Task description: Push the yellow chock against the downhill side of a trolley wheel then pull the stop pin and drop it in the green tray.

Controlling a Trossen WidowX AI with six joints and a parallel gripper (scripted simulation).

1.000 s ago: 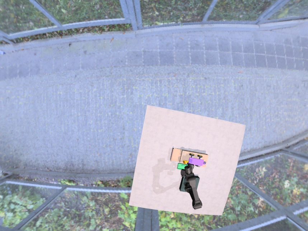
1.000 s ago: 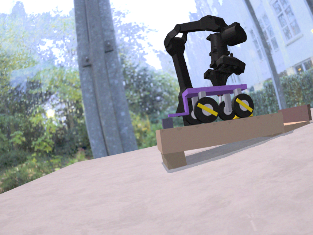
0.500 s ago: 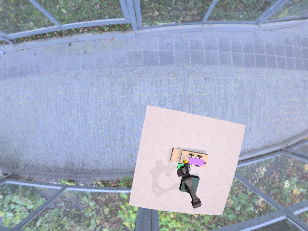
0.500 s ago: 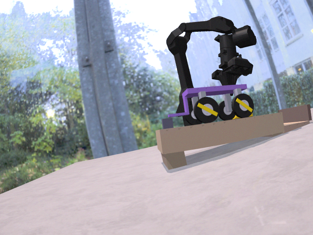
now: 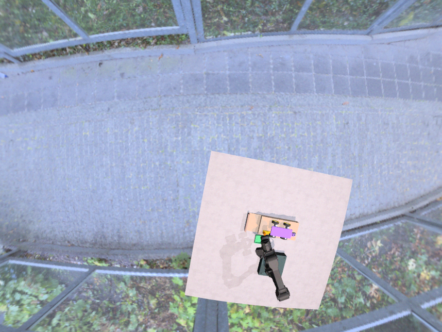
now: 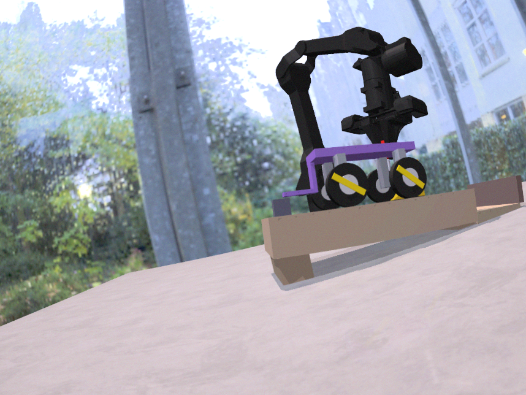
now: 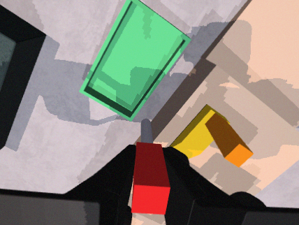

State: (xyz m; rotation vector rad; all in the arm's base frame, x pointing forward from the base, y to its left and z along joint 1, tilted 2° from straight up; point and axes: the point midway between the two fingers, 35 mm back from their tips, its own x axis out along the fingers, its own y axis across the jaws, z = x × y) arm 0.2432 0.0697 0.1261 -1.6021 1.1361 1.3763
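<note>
No brand, label or legible writing can be made out on the rig or the parts. Black parallel jaws (image 6: 384, 138): closed to a narrow gap on the stop pin (image 6: 382, 142) (image 7: 150, 182), which has a red block head and a grey round shank. In the wrist view the shank tip shows beyond the head, near the corner of the open rectangular green tray (image 5: 257, 238) (image 7: 136, 52); whether it is over the tray floor, cannot tell. Purple trolley with black wheels (image 5: 281, 232) (image 6: 361, 151): upright on the tan ramp (image 5: 252, 222) (image 6: 373, 222) (image 7: 276, 42), yellow bars across its wheel faces. Yellow chock with orange handle (image 5: 266, 232) (image 6: 419, 194) (image 7: 195, 140): on the ramp at the downhill end of the trolley, beside a wheel; contact cannot be confirmed. Ramp and tray both stand on the pale pinkish surface (image 5: 228, 200) (image 6: 212, 331) (image 7: 70, 140).
</note>
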